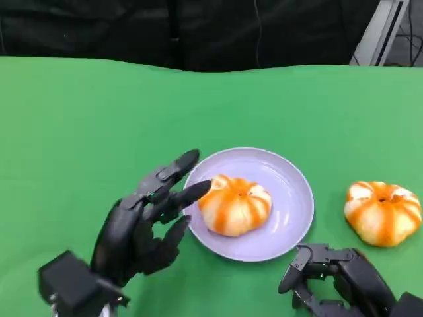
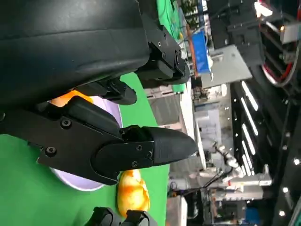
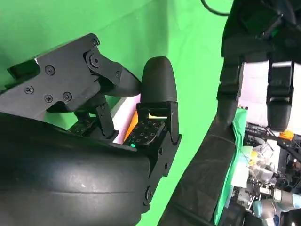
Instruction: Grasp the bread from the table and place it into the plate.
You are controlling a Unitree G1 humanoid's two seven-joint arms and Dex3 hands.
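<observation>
L hand (image 1: 149, 218) hung w/ fingers spread, holding nothing, beside the plate (image 1: 291, 175) w/ bread (image 1: 234, 205) on it; R hand (image 1: 337, 277) loosely curled, empty; 2nd bread (image 1: 382, 212) on table (image 1: 79, 132).

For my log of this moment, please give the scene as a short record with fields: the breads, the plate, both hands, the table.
bread in plate: one orange-striped bun lying in the plate, left of its middle
bread on table: a second bun on the cloth, right of the plate, apart from it
plate: pale lilac, round
left hand: fingers spread, holding nothing, fingertips over the plate's left rim, close to the bun in it
right hand: low, below the plate's right side, holding nothing, fingers curled
table: green cloth
</observation>
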